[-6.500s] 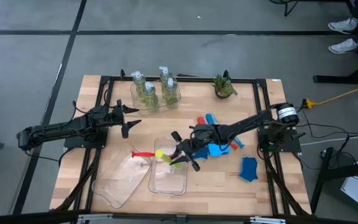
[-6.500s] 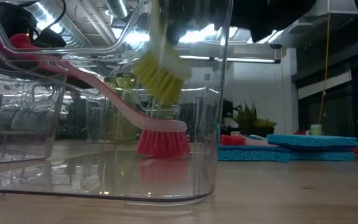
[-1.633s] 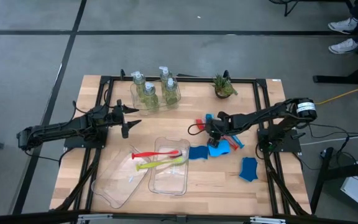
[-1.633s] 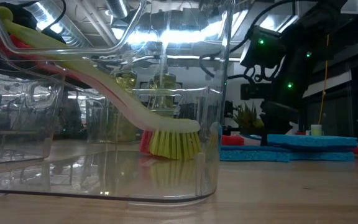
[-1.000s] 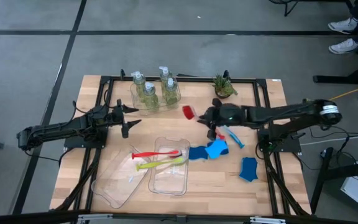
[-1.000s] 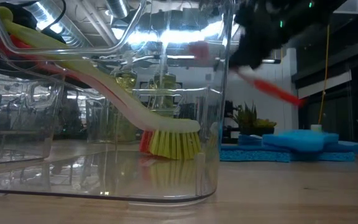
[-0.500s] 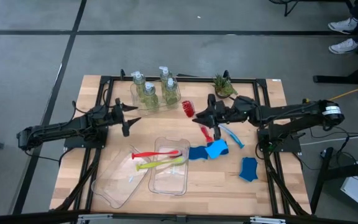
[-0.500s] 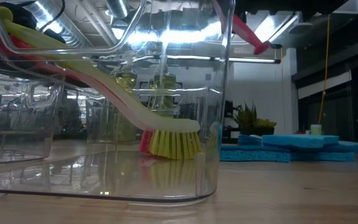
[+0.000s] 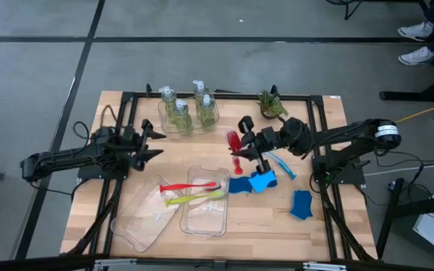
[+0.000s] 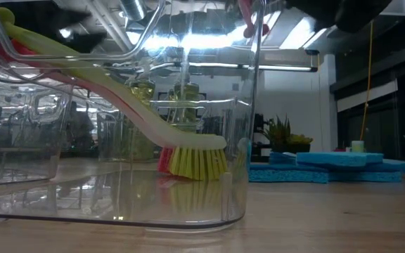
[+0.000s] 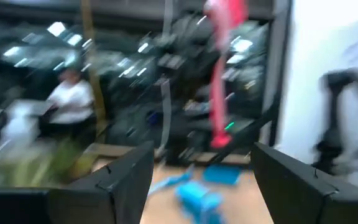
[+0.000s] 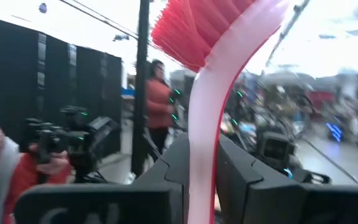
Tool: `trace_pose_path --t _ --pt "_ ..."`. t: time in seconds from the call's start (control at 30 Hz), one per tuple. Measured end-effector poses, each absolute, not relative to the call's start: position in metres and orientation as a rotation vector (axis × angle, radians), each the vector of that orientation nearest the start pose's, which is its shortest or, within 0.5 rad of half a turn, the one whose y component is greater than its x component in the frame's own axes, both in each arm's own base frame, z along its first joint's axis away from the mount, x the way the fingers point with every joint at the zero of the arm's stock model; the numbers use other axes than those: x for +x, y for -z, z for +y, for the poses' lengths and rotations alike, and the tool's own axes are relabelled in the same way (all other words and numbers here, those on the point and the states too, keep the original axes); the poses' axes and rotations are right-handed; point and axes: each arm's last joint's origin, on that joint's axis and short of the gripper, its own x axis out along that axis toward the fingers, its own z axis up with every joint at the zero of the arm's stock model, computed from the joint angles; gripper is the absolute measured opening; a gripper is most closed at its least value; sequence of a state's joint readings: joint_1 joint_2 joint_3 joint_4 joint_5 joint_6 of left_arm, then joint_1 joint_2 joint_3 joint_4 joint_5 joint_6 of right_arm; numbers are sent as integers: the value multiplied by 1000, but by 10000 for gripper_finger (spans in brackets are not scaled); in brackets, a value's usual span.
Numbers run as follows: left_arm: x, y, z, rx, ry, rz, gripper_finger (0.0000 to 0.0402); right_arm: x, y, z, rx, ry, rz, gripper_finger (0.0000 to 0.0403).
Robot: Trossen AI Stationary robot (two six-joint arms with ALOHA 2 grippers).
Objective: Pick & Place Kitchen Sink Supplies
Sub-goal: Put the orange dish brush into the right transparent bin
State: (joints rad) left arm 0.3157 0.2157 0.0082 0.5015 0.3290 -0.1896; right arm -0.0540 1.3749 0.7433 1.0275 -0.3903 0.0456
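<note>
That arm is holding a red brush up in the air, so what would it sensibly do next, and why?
Probably carry it toward the clear tray. The right gripper is shut on the red brush, lifted above the table near the sponges, while a red brush and a yellow-green brush already lie across that tray. The left gripper is moving, part open.

No readable text, label, brand, number or sign anywhere.

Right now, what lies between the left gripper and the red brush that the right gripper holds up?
In the high view, only bare wooden table lies between the left gripper and the red brush in the right gripper.
</note>
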Motion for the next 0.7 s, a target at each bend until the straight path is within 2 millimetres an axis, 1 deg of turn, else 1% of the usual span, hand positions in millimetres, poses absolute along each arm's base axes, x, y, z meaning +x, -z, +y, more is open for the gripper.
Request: trace_pose_path --t 0.17,0.3,0.4,0.53,0.63,0.7 --pt "96 -215 17 -71 164 -470 260 301 -298 -4 -63 -373 -459 48" --pt "95 -220 7 13 259 -528 260 321 -304 -3 -65 -464 -461 48" --pt "94 -224 -1 61 344 -592 260 340 -306 -2 -66 -563 -435 48" --pt "92 -229 -12 45 457 -664 260 362 -310 -2 -52 -613 -375 48" --pt "92 -230 -18 38 516 -678 260 373 -315 -3 -40 -621 -333 49" --pt "93 -229 -20 18 511 -671 260 377 -318 -2 -38 -632 -314 51"
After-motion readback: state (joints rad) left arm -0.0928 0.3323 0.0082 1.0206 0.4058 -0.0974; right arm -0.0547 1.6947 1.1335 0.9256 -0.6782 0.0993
